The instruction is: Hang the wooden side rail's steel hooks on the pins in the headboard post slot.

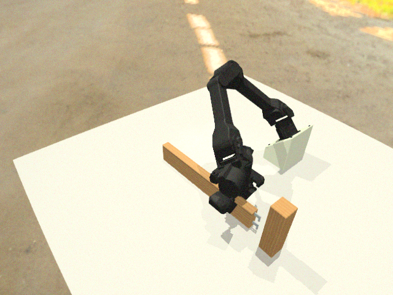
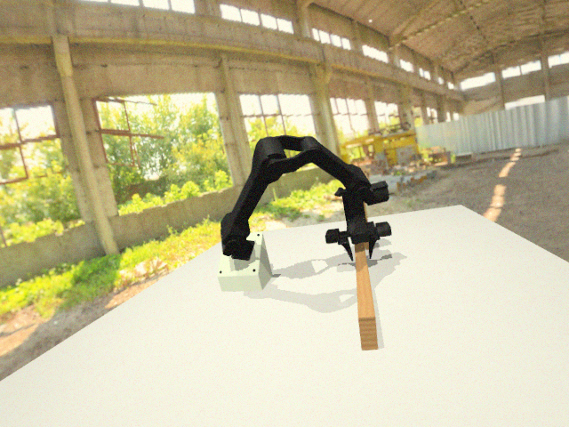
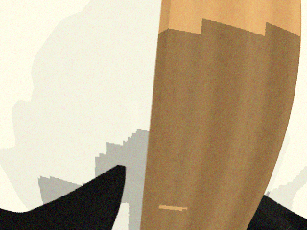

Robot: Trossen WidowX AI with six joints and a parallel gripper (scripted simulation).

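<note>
Arm arches over, hand (image 2: pixel 358 253) pointing down, fingers half-spread astride the rail (image 2: pixel 365 294).

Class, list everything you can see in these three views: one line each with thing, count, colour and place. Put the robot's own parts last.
Long wooden side rail: one, tan, lying on the table.
Steel hooks: two, grey, on the rail's end facing the post.
Upright wooden headboard post: one, tan, apart from the hooks.
White table: one, under everything.
Pale base block: one, greenish white, under the arm.
Arm: one, black.
Gripper: one, black, astride the rail, closing.
</note>
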